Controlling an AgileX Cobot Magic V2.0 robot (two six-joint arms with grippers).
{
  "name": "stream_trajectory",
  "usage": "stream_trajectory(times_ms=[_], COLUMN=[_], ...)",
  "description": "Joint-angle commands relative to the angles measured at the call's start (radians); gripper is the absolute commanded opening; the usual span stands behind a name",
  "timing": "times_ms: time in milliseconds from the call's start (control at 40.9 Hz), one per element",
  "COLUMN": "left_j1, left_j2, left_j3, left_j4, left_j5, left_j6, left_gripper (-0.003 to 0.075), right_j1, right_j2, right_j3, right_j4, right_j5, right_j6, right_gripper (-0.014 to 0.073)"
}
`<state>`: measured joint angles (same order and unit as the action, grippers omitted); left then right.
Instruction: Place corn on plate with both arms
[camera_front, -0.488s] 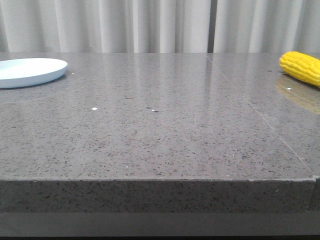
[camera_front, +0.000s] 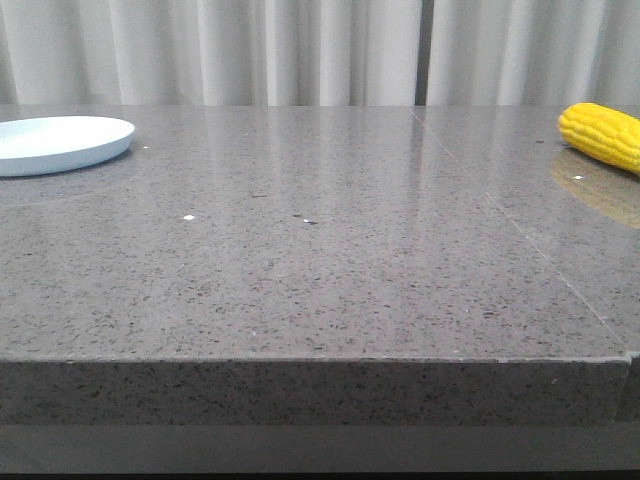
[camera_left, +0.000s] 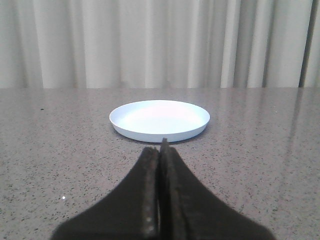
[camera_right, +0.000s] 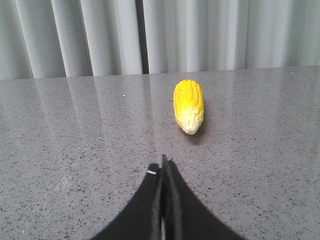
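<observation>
Nothing had moved since the earlier frame. Both tools, left tool (camera_left: 161, 150) and right tool (camera_right: 163, 167), sat pressed together (empty). Corn (camera_right: 188, 105) lay on the desk (camera_front: 320, 270), well apart from the plate (camera_left: 159, 119). I judged the reach not begun; next, I'd spread the right tool toward the corn.

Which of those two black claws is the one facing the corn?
The right end effector: the bright yellow corn cob lies ahead of it. The left end effector faces the pale blue-white round plate.

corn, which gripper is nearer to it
Right. The right gripper points at the corn just ahead of it; the left gripper faces the plate across the table.
</observation>
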<state>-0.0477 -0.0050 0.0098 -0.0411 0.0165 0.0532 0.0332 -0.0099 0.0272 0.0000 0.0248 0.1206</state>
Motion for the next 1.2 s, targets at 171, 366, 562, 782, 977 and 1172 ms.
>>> stream_trajectory(times_ms=[171,366,562,782,977,1172], left_j1=[0.004,0.004,0.004,0.004,0.004,0.004], left_j2=[-0.018,-0.011,0.069,0.312,0.504,0.586], left_j3=[0.019,-0.097,-0.34,-0.685,-0.885,-0.894], left_j4=[-0.009,-0.009,-0.001,-0.001,-0.001,-0.013], left_j5=[-0.141,-0.135,-0.024,0.266,0.515,0.551], left_j6=[0.0,0.0,0.0,0.0,0.0,0.0], left_gripper=[-0.002,-0.002,-0.002,-0.002,-0.002,-0.002], right_j1=[-0.001,-0.001,-0.001,-0.001,-0.001,-0.001], right_j2=[-0.018,-0.016,0.083,0.323,0.504,0.619], right_j3=[-0.024,-0.176,-0.405,-0.675,-0.839,-0.845], right_j4=[0.0,-0.011,-0.062,0.048,0.03,0.03], right_j5=[-0.164,-0.015,0.161,0.318,0.477,0.497], right_j6=[-0.002,-0.034,-0.054,-0.043,-0.043,-0.043], right_gripper=[-0.0087,-0.0087,-0.0087,-0.0087,-0.0087,-0.0087])
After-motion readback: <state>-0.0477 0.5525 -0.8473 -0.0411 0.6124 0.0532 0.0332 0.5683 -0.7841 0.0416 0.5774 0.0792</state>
